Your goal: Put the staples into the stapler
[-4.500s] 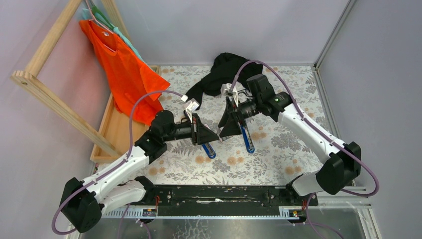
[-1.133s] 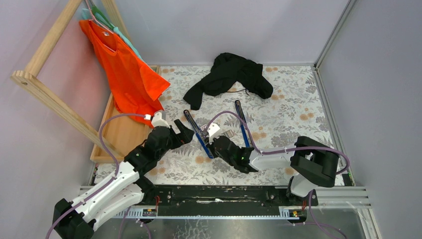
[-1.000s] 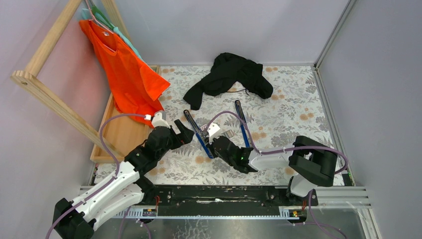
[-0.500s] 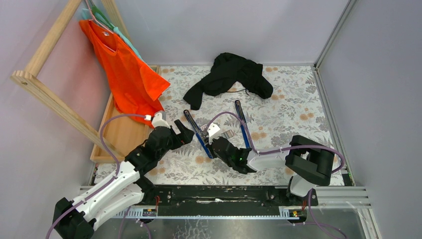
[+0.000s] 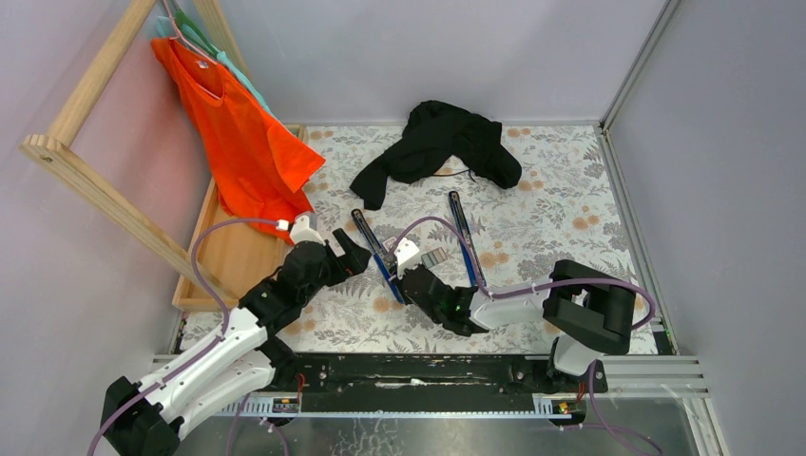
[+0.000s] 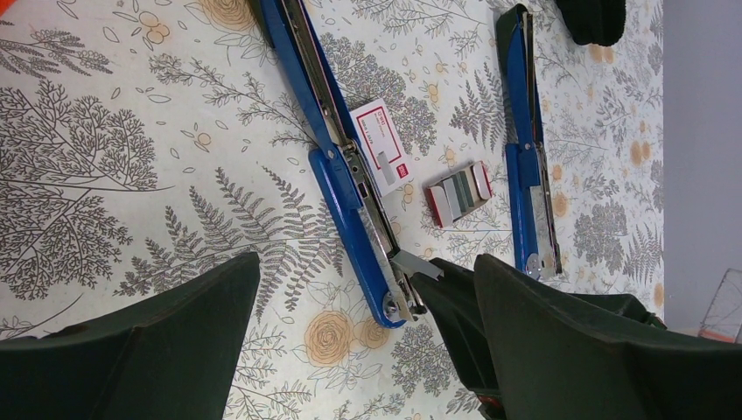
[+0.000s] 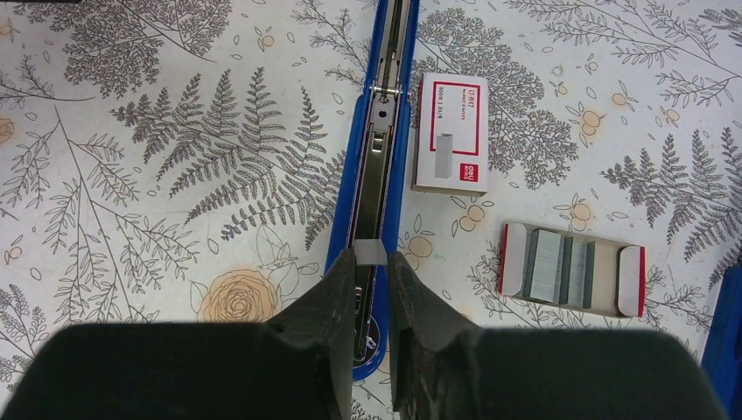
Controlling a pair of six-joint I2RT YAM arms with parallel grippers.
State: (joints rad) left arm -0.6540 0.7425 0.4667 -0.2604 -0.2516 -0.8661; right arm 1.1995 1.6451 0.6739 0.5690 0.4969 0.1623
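Right, on the top camera the left gripper [image 5: 357, 256] hangs released, jaws wide, just left of the open stapler [image 5: 378, 249], which lies folded out flat on the floral table [image 5: 570, 190]. The right gripper [image 5: 407, 277] sits low over that stapler's near end. The staple tray [image 5: 435, 258] lies between this stapler and a second stapler [image 5: 463, 237] to its right. A black cloth [image 5: 437, 142] is heaped at the far side, and an orange shirt [image 5: 238, 133] hangs on the wooden rack [image 5: 95, 123] at the left.

On the left wrist camera, the left gripper [image 6: 367, 262] has its 2 fingers spread well apart and nothing between them. Past them I see the open stapler [image 6: 337, 166], the white-and-red box [image 6: 381, 157] just beside it, the staple tray [image 6: 458, 192] and the second stapler [image 6: 529, 157].

On the right wrist camera, the right gripper [image 7: 371, 262] is clenched on a short strip of staples [image 7: 371, 253], right over the metal channel of the open stapler [image 7: 381, 157] at its near end. I cannot tell whether the strip touches the channel. The white-and-red box [image 7: 451, 131] lies just right of the stapler, and the staple tray [image 7: 570, 269], loaded with grey strips, lies nearer and further right.
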